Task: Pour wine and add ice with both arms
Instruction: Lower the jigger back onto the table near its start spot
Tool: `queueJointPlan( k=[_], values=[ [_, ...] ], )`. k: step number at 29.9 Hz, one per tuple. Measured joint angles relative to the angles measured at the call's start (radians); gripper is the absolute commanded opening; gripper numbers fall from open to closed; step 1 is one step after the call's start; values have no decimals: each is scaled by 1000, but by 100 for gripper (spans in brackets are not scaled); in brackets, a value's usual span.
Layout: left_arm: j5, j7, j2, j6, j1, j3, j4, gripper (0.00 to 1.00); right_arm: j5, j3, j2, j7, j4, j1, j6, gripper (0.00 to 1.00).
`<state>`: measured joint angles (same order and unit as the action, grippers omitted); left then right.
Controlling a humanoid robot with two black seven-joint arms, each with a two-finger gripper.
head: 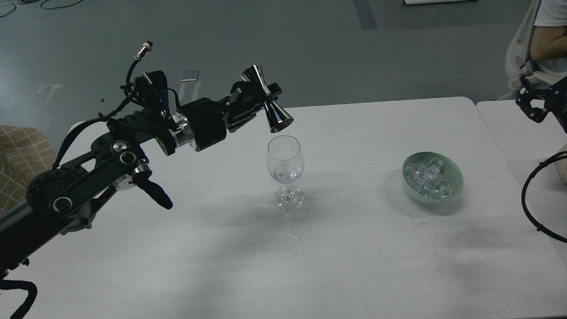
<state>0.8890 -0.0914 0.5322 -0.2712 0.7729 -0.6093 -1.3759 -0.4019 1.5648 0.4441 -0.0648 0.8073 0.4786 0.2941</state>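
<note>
A clear wine glass (285,170) stands upright in the middle of the white table (354,248), with a little clear liquid at its bottom. My left gripper (259,101) is shut on a shiny steel double-cone jigger (268,99), tilted with its lower mouth just above and left of the glass rim. The ice (429,178), a heap of small clear cubes, lies in a pale green bowl (456,177) on the right. My right gripper (529,104) is at the far right edge, away from the bowl; its fingers look spread, with nothing between them.
A small puddle of clear liquid (294,232) lies on the table in front of the glass. A second white table (505,128) adjoins at the right. A seated person (545,40) is at the far right. A checked cushion (20,159) is at the left edge.
</note>
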Motion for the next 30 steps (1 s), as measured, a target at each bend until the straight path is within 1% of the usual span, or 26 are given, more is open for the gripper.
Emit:
queueJointPlan(
  k=[5,10,13,16,21,24,27,30],
  values=[
    [-132,16,-4,1,-6,-38,2,0,0,0,0,-1,0,0,-4,100],
    [-391,21,-9,2,-32,-76,51,0,1,0,0,-1,0,0,-4,100],
    [-530,21,-6,2,-78,-105,69,0,1,0,10,-2,0,0,-4,100],
    [-632,22,-11,-2,-138,-176,89,0,1,0,17,-2,0,0,-5,100],
    [-740,22,-29,-13,-213,-273,158,0,0,-2,26,-3,0,0,-12,100],
    [-780,13,-37,-40,-260,-308,210,0,0,-2,27,-4,1,-3,-14,100],
    [-801,4,-54,-58,-313,-353,231,0,0,-3,27,-4,6,-6,-17,100],
    [-830,3,-94,-60,-375,-432,252,0,-1,-6,27,-4,8,-7,-18,100]
  ],
)
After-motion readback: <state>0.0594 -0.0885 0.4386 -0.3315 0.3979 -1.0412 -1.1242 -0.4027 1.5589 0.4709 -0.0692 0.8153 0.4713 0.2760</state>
